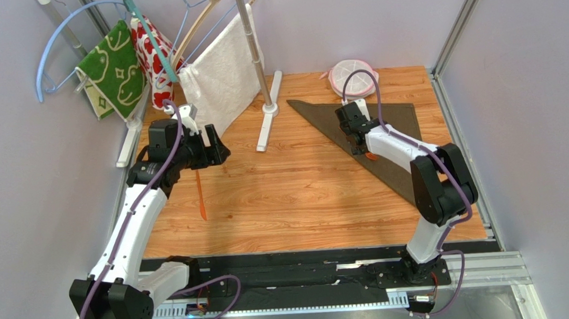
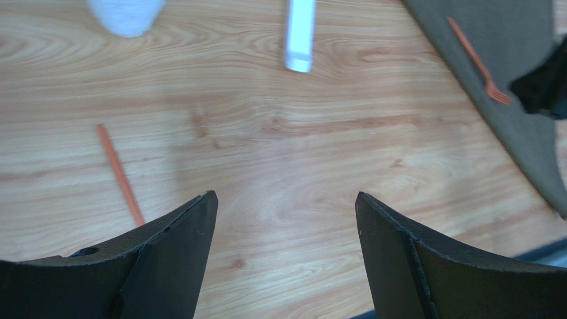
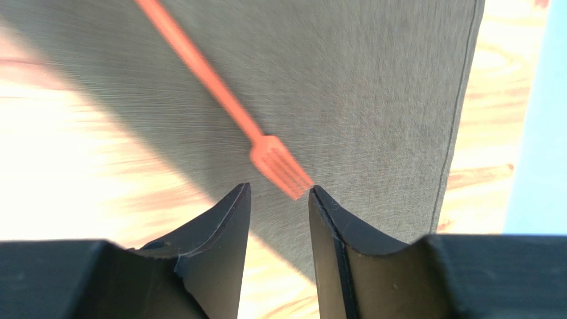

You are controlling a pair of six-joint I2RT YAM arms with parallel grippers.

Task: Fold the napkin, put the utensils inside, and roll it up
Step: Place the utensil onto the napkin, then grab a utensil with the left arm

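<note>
The dark brown napkin [image 1: 322, 115] lies folded into a triangle on the right of the wooden table. An orange fork [image 3: 226, 106] rests on the napkin [image 3: 373, 100], its tines just ahead of my right gripper [image 3: 279, 188]. That gripper is open by a narrow gap, empty, and hovers low over the cloth [image 1: 360, 148]. The other orange utensil [image 1: 200, 192] lies on bare wood at the left. My left gripper [image 1: 217, 149] is wide open and empty above the table, with the utensil [image 2: 120, 174] to the left of its fingers [image 2: 286, 199]. The fork [image 2: 478, 61] also shows far right there.
A white rack stand [image 1: 268, 119] rises at the back centre with hangers, a white towel [image 1: 223, 74], a green patterned cloth [image 1: 113, 66] and a red-and-white cloth [image 1: 154, 60]. A pink-rimmed round container [image 1: 353, 76] sits behind the napkin. Walls close in left and right.
</note>
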